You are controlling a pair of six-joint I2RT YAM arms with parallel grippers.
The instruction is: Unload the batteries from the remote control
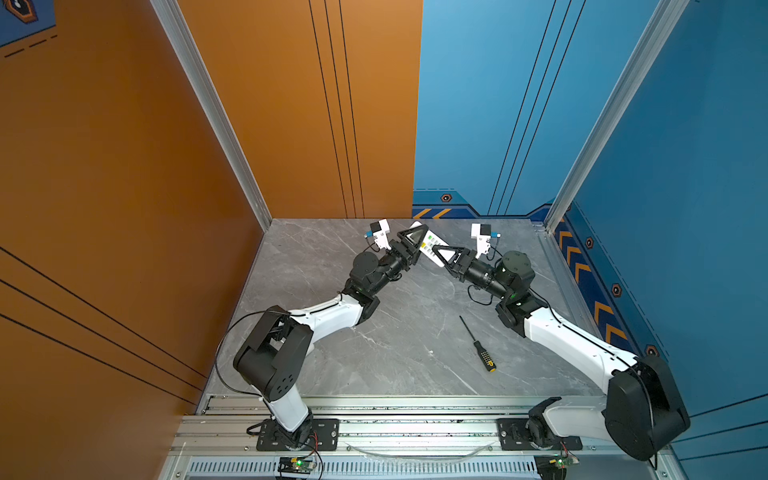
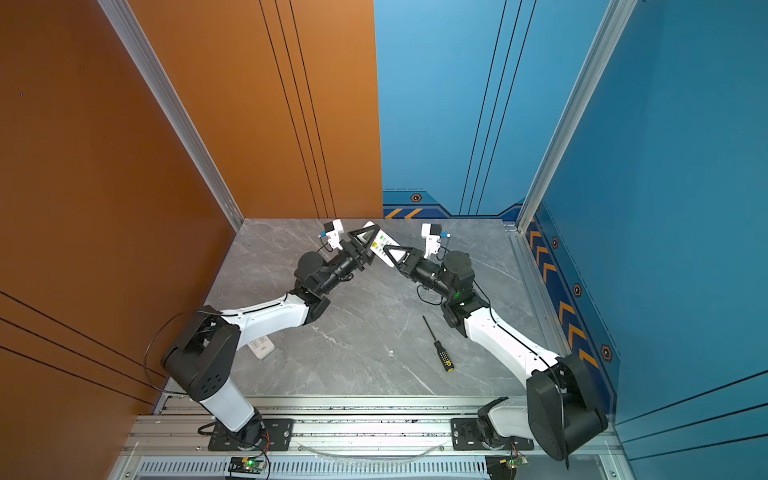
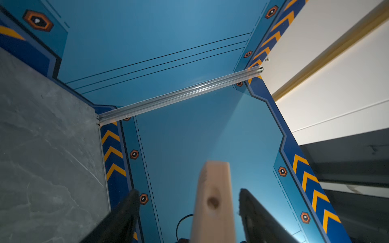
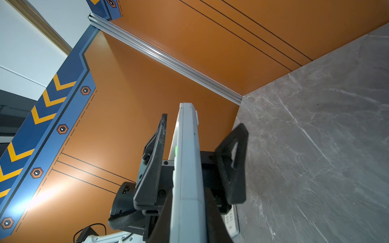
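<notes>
Well, beyond the screwdriver (image 1: 478,345) at lower middle, my right pincer (image 1: 436,251) clamps the remote control (image 1: 433,242) at upper middle; my left pincer (image 1: 419,237) gapes around it, gripping nothing. Batteries unseen; I'd back left out straight, avoiding knocks.

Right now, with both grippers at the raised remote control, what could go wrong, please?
The left gripper stands open around the remote control, so only the right gripper clamps it, near one end: it may tilt or drop onto the table. The grippers sit close; withdrawing could knock it.
</notes>
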